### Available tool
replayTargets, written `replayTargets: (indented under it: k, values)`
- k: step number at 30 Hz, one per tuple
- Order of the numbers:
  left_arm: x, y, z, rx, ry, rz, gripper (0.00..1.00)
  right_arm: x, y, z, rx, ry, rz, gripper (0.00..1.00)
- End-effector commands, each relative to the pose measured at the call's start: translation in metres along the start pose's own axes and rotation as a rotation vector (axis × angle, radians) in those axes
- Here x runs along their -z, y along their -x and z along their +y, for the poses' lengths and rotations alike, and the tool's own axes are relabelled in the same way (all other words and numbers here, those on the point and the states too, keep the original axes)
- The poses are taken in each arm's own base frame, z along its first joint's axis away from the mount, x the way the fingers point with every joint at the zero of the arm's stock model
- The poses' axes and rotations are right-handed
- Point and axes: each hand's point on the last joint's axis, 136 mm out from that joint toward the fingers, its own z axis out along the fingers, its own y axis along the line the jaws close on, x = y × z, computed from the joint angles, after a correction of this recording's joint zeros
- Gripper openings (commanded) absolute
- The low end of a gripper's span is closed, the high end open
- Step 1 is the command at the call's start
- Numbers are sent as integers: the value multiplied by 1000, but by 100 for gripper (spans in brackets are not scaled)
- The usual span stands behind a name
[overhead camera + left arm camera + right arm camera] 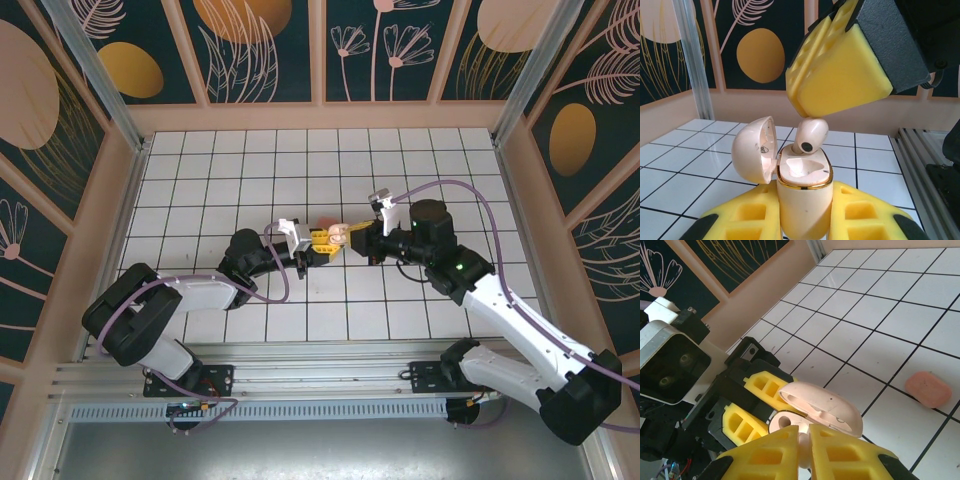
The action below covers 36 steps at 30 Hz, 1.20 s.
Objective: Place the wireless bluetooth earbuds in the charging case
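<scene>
The left claw (pixel 804 220) is clamped on the cream rounded plastic charging case (pixel 805 192), lid open, while the right claw (pixel 804 452) pinches a cream plastic earbud (pixel 811 134) at its mouth.

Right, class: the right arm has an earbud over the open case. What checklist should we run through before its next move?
1. Lid open: ok. The lid is swung aside.
2. Case held: ok. The left gripper is shut on the charging case, which is upright.
3. Earbud gripped: ok. The right gripper is shut on the earbud.
4. Earbud seated: not ok. It sits tilted at the well, mostly above it.
5. Second earbud located: cannot tell. A pink rounded object lies on a tile.
</scene>
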Motion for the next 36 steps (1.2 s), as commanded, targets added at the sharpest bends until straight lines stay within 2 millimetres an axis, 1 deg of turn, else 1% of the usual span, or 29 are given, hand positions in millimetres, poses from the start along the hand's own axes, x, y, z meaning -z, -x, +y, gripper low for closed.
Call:
replayTargets:
  k: [1,4,6,9,11,14,17,22,27,33,36]
  values:
    - [1,35,-3,-82,-2,-92,10,-4,-13,-16,-35,-53,39,14]
    - [0,32,-2,-79,2,-81,10,-1,-10,-18,-29,-74,44,14]
    - [0,30,0,-75,8,-75,10,5,-5,-18,-18,-95,55,17]
    - [1,28,0,-70,16,-69,10,15,7,-9,1,-83,32,23]
    - [1,27,1,-70,18,-67,10,18,14,-3,3,-59,18,26]
    - [1,27,1,-69,20,-67,10,15,15,7,-17,-5,31,27]
    - [1,28,1,-70,20,-68,10,10,14,10,-30,26,52,28]
    - [1,26,1,-68,23,-60,10,9,21,21,-30,79,38,28]
    - [2,25,1,-68,22,-61,10,6,19,20,-39,85,55,29]
    - [1,28,0,-72,19,-66,10,1,14,16,-43,77,71,25]
    - [1,29,0,-77,20,-66,10,-1,10,13,-45,68,86,24]
